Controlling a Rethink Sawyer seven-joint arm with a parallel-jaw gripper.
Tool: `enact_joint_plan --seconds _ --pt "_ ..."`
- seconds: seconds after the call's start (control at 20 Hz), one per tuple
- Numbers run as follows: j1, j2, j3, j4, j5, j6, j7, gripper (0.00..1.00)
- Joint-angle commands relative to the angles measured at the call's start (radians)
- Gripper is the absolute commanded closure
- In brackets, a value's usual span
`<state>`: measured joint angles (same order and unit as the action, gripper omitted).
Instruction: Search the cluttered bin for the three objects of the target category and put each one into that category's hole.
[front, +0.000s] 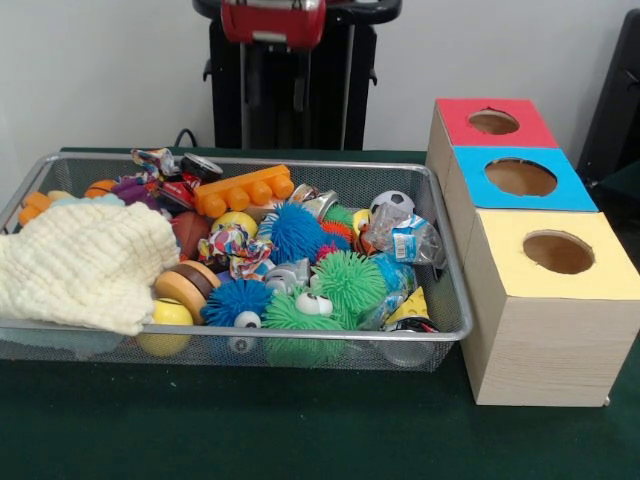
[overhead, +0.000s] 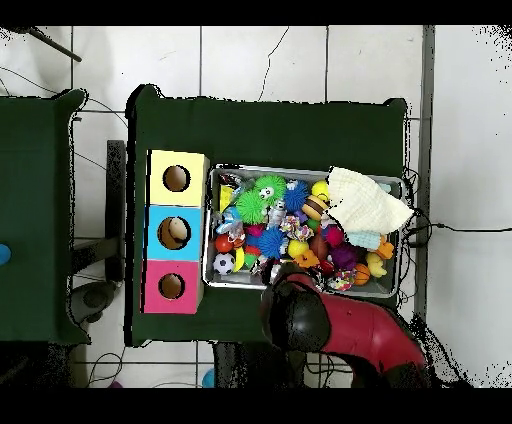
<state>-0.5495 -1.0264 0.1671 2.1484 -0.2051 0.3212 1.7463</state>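
The silver wire-mesh bin sits on the green table, packed with toys; it also shows in the overhead view. I cannot pick out any plush animal for certain. A purple soft-looking lump lies at the back left and may be one. The red-topped hole is on the farthest wooden box, and shows in the overhead view. My arm's red end hangs at the top edge, behind the bin. In the overhead view the arm covers the bin's edge and hides the gripper.
A cream knitted cloth covers the bin's left part. Spiky green and blue balls, a small football and an orange block fill the rest. The blue-topped and yellow-topped holes stand nearer the camera.
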Motion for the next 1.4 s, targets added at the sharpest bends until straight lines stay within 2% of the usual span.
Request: enact_joint_plan --seconds 0.05,0.15,0.25,0.3,0.4,0.6,0.7,0.9,1.0,1.1,1.4 --pt "0.011 -0.44 0.063 0.141 0.212 0.354 -0.155 0.0" --pt "0.019 -0.497 0.035 0.148 0.256 0.423 -0.181 0.0" --pt "0.025 -0.519 0.018 0.155 0.266 0.425 -0.215 0.0" --pt "0.026 -0.507 0.016 0.164 0.254 0.379 -0.218 0.0" --pt "0.028 -0.457 0.025 0.173 0.199 0.271 -0.176 0.0" --pt "0.001 -0.265 0.064 0.128 0.065 0.119 -0.076 0.0" --pt "0.002 -0.177 0.062 0.089 0.019 0.069 -0.044 0.0" --pt "0.037 -0.013 0.021 -0.019 -0.059 0.049 0.016 0.0" --pt "0.048 0.062 0.005 -0.059 -0.088 0.009 0.03 0.0" --pt "0.06 0.106 -0.011 -0.079 -0.107 -0.042 0.05 0.0" --pt "0.063 0.192 -0.026 -0.111 -0.127 -0.102 0.078 0.0"
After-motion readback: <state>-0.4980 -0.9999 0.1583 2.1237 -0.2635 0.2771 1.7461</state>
